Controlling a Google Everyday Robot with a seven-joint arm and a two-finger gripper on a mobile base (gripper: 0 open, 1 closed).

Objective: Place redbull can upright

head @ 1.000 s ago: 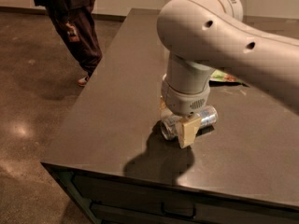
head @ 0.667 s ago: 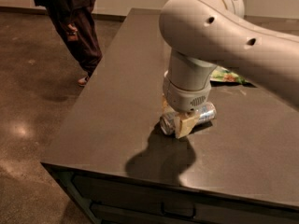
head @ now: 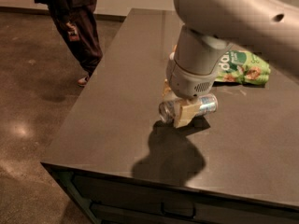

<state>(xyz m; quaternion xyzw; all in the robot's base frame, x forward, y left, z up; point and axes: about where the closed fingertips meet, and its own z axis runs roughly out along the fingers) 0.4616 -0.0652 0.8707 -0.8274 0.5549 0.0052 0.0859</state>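
- Redbull can (head: 204,105): lying on its side in the middle stretch of the counter (head: 107,106), nearer the near edge than the far edge and well in from the left edge. Long axis runs roughly parallel to the near edge. One shiny end faces the left edge.
- Gripper (head: 181,110): directly over the can, pointing down, straddling it near mid-length. The tan pad (head: 186,113) on the near side lies flat against the can wall, and the opposite finger is mostly hidden behind the can. Judged: clamped narrow across the can's diameter.
- Can't tell whether the can rests on the counter or is lifted just off it.
- Handling, judged: thin metal cylinder, light, stiff along its length but easily dented by a side squeeze. The smooth, glossy wall is likely to slip or roll between flat pads. The mid-body hold suits rotating it to vertical, and the flat ends give a small, tippy base.
- Counter: dark, flat, matte with a slight sheen. It is hard and gives no cushioning on set-down.
- Arm (head: 233,13): smooth pale plastic shells with rounded joints.
- Green snack bag (head: 245,66): crinkled, soft foil toward the far right edge, well apart from the can.
- Person (head: 77,27): standing on the polished floor (head: 28,106) beyond the far left corner.
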